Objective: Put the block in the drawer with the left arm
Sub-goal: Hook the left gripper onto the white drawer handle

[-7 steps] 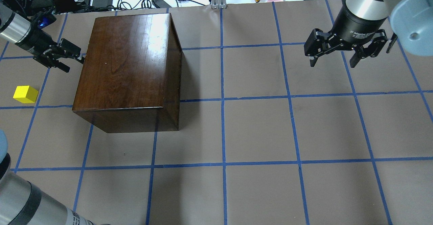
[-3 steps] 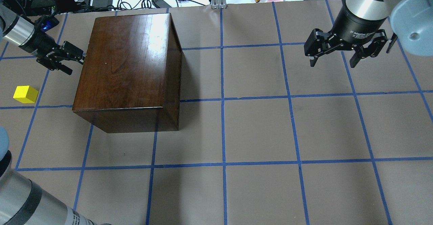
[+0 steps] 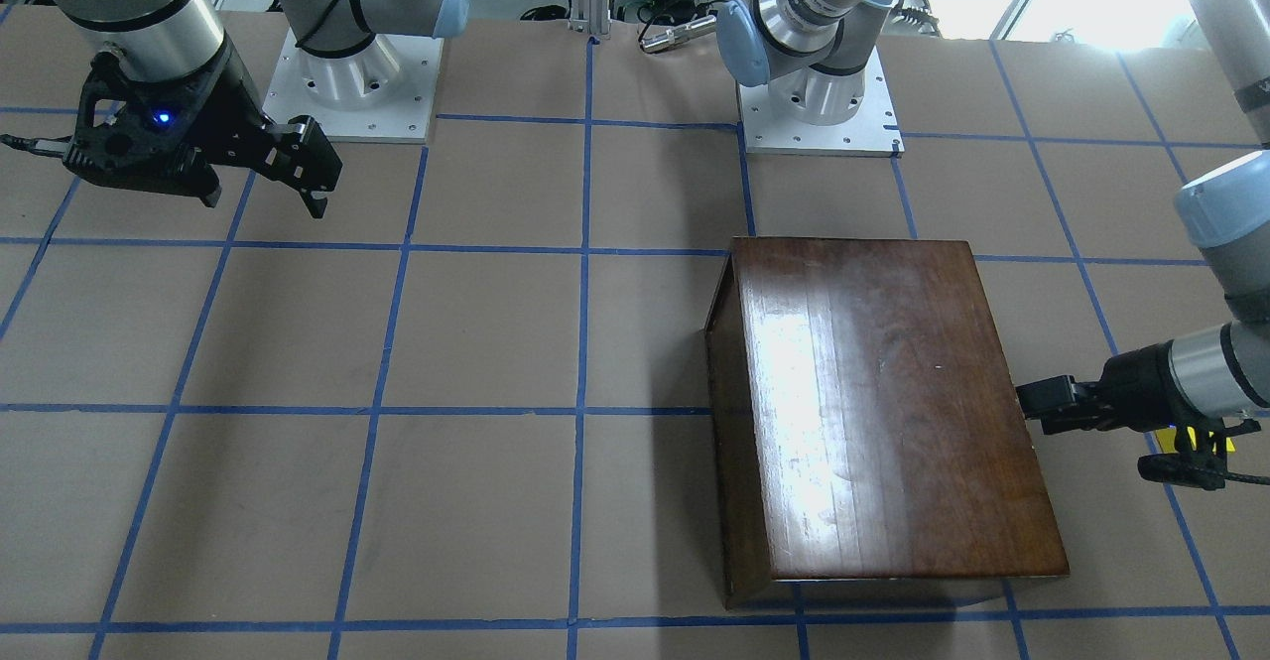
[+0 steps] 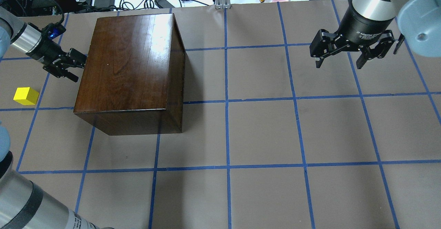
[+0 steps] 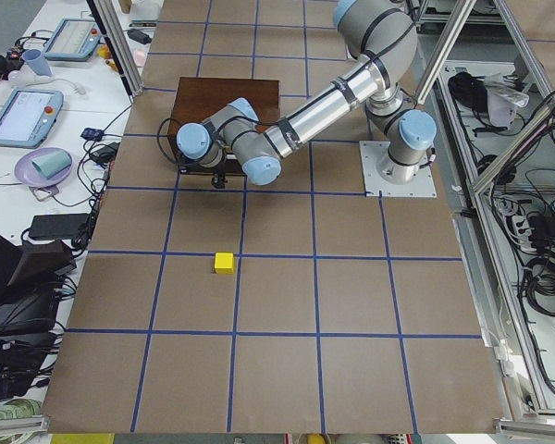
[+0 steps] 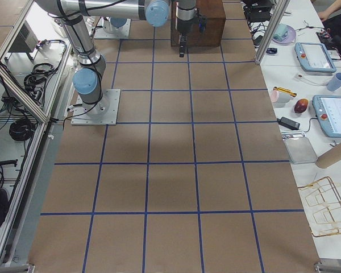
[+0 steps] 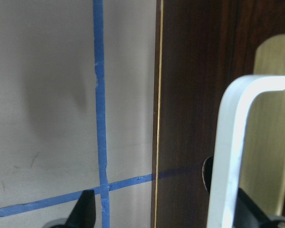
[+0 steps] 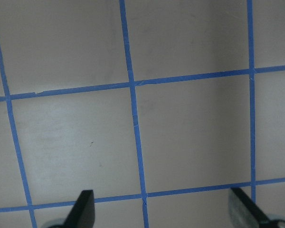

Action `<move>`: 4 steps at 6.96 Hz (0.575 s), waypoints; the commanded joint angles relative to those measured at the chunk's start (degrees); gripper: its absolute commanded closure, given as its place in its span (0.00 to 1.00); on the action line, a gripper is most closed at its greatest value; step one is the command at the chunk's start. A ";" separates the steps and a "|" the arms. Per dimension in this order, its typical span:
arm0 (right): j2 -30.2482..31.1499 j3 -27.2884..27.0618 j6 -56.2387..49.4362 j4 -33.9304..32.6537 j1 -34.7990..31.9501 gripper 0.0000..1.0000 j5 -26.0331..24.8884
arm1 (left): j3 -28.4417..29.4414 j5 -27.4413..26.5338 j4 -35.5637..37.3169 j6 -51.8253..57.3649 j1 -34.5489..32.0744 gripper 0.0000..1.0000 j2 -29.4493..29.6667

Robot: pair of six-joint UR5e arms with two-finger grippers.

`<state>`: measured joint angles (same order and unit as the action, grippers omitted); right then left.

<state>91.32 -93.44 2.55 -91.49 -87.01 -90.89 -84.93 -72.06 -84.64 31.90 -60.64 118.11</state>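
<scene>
Dark wooden box [image 4: 131, 60]: glossy, standing on the left half of the counter toward its far edge, with a bright glare across the top.
Counter [image 4: 262, 136]: covered in brown paper and marked off in squares with blue tape.
Drawer [image 7: 194, 95]: pushed in. Only its dark front shows, on the side of the box that faces the counter's left edge.
Handle [image 7: 230, 156]: a pale metal bar on a brass plate [image 7: 275, 142], standing out from the drawer front.
Left arm [image 5: 319, 100]: reaches low over the counter's left end, its wrist tilted and pointed mostly down beside the drawer front.
Left pincer [image 4: 76, 65]: jaws apart, with the tips right up at the drawer front. From the wrist camera the handle sits between the two fingers, nearer one of them. I cannot tell whether either finger touches it.
Block [image 4: 26, 95]: a small yellow cube sitting flat on the counter close to its left edge. It is nearer the robot's side than the left pincer and apart from both the pincer and the box. From across the counter only a sliver of it shows behind the wrist.
Right pincer [image 4: 339, 64]: jaws wide apart and empty, pointing down above the counter toward the far right corner. Its wrist camera shows only paper and tape below.
</scene>
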 commanded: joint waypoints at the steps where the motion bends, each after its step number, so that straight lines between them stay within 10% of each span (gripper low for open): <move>1: 0.00 0.02 0.00 0.00 0.00 0.00 0.01 | 0.03 -0.01 0.26 0.00 0.00 0.07 0.01; 4: 0.00 0.02 0.00 0.00 0.00 0.00 0.01 | 0.38 -0.18 0.61 0.00 0.17 0.13 -0.07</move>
<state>91.32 -93.43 2.55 -91.49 -87.01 -90.88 -84.65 -72.17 -84.18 31.88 -60.56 118.08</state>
